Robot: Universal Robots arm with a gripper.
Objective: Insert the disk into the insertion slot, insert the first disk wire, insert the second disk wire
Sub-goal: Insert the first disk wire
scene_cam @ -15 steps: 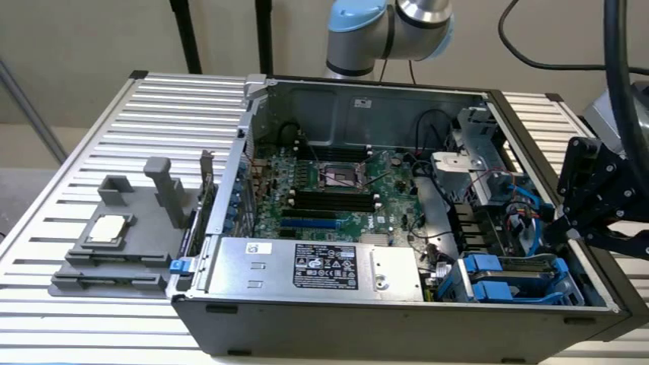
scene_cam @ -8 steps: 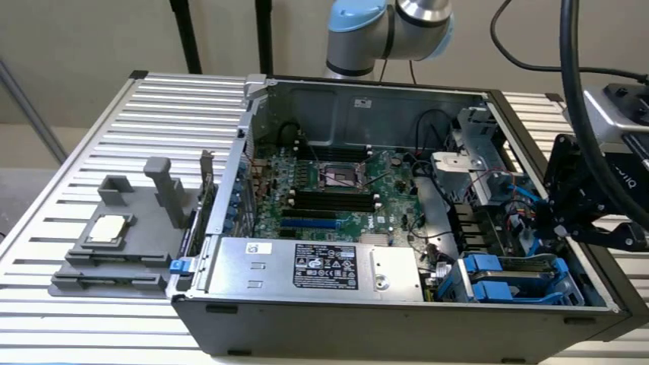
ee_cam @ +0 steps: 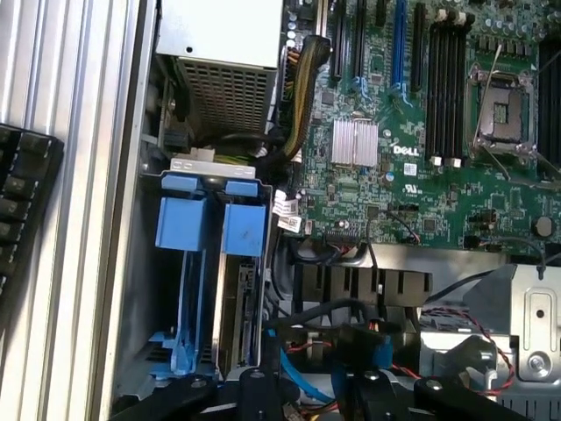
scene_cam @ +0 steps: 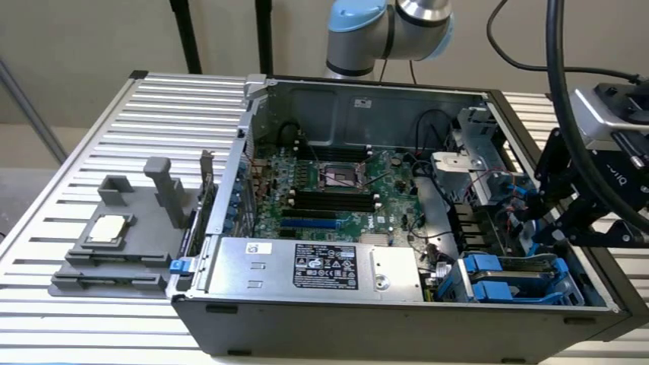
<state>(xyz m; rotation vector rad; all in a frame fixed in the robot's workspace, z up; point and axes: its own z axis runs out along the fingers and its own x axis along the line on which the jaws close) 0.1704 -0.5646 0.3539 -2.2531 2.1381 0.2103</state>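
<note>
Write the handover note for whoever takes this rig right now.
Hand: open, holding nothing, over the cables beside the drive bay.
Silver metal disk in its blue plastic carrier: seated in the blue-railed metal insertion slot.
Done: disk inserted.
Left: check both wires. A thin blue cable and a black plug lie by the hand, and I cannot tell whether either is plugged in.

Arm joint: silver-grey tube with a pale blue cap. Black gripper built of jointed bars with round screw heads, white lettering (too small to read), a grey camera block and 2 thick black cables.
</note>
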